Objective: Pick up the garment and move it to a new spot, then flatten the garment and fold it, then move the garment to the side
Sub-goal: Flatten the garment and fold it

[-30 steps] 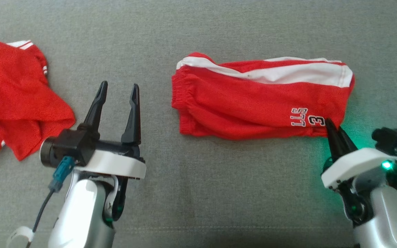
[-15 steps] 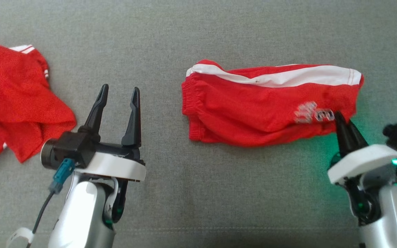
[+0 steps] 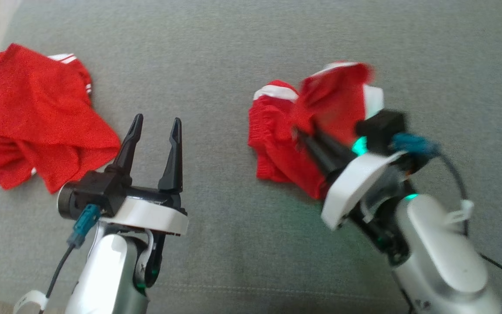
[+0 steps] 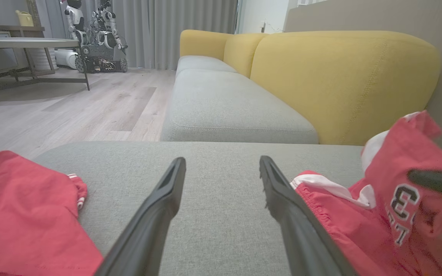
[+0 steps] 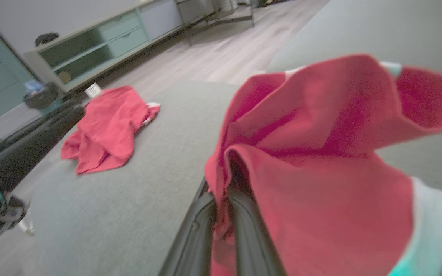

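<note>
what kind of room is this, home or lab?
Looks like a living room, probably a mock-up: yellow-backed sofa, wood floor, low sideboard. The robots parked by the curtains hint at a test space.

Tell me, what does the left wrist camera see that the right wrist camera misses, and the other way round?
From the left wrist: a yellow sofa back, a table on a wood floor, and the printed 3 on the red shorts. From the right wrist: a long low cabinet, and a close look at the right gripper shut on the shorts' fabric. In both: the red shorts, a second red garment lying crumpled, and the grey cushion under them.
</note>
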Tool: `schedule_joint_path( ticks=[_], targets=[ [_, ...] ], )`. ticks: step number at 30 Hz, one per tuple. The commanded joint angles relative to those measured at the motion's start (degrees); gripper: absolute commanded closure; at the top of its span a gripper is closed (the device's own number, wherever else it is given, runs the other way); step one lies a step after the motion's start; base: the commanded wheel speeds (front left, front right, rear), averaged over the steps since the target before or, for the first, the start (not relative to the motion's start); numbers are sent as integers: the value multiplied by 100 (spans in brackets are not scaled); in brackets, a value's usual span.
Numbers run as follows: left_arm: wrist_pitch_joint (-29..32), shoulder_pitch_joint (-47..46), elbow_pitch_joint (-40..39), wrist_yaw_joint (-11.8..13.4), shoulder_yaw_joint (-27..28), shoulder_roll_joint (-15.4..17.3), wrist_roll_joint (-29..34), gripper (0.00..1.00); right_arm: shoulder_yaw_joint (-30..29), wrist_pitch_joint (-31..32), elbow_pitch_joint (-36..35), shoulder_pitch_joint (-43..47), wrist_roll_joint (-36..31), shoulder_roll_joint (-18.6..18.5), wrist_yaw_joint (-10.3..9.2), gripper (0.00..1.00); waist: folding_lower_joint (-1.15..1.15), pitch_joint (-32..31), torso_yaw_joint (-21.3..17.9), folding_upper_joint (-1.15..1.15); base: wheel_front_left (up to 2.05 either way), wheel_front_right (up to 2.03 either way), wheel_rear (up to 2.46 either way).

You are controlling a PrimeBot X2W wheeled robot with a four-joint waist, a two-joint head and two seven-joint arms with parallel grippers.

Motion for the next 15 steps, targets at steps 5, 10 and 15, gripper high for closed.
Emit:
schedule_joint_path(
  ticks=[5,10,15],
  targets=[
    [-29,-132,-207,20,111,5,-87,0,828,184,144,-260,318,-81,-4,100,0,76,211,0,0,0,0],
    [-29,-124,-242,58,91,-2,-122,0,1247,183,555,-336,549,-170,-4,100,0,160,250,0,0,0,0],
    [-29,-153,-256,73,93,-5,-132,0,1290,-53,862,-460,659,-182,-4,93,0,218,227,0,0,0,0]
  ],
)
